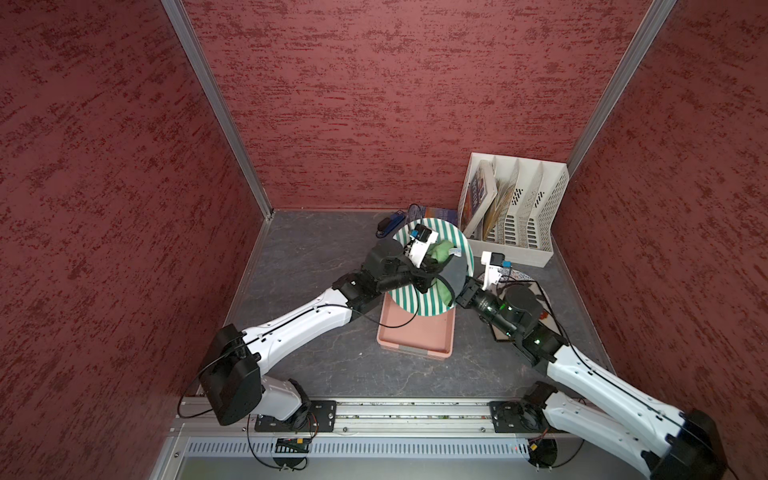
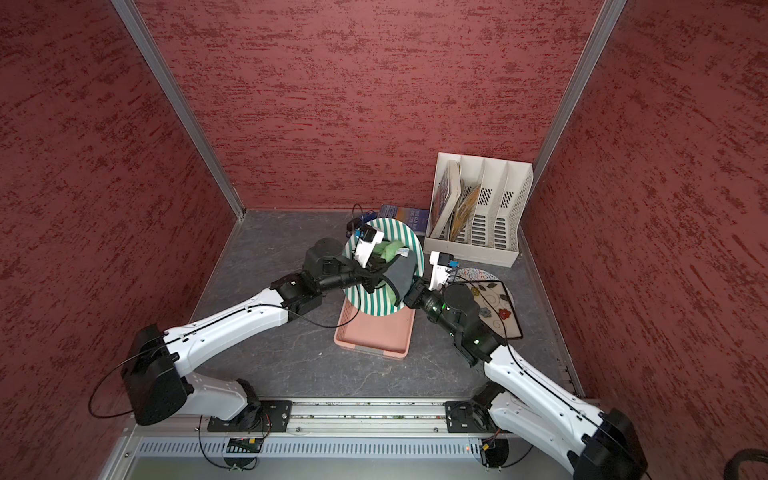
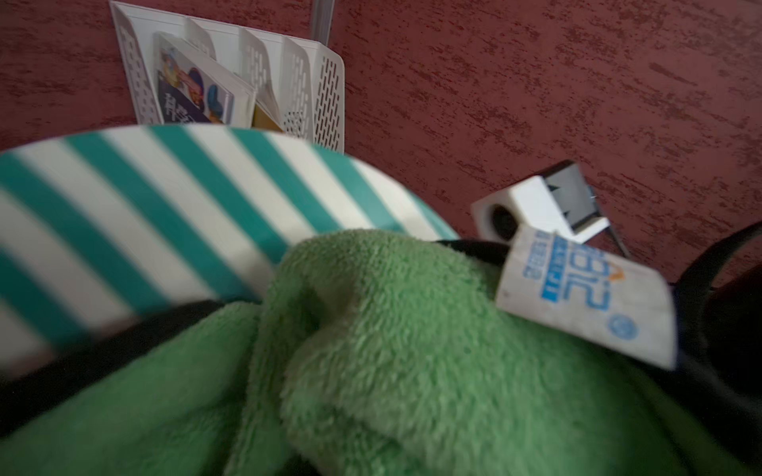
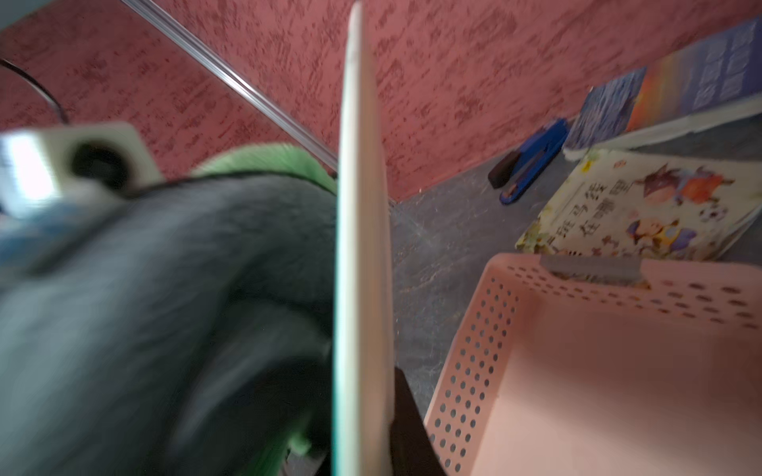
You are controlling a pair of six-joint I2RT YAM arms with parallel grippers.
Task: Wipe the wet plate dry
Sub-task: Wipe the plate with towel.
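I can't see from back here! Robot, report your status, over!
Left claw shut on green cloth, against striped plate. Right claw shut on plate's rim, above pink basket. File rack behind, not touching.

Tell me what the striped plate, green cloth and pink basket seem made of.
The striped plate looks ceramic or melamine: smooth, thin pale rim. The green cloth looks like microfibre or terry: short fluffy pile. The pink basket looks matt moulded plastic: walls with round holes.
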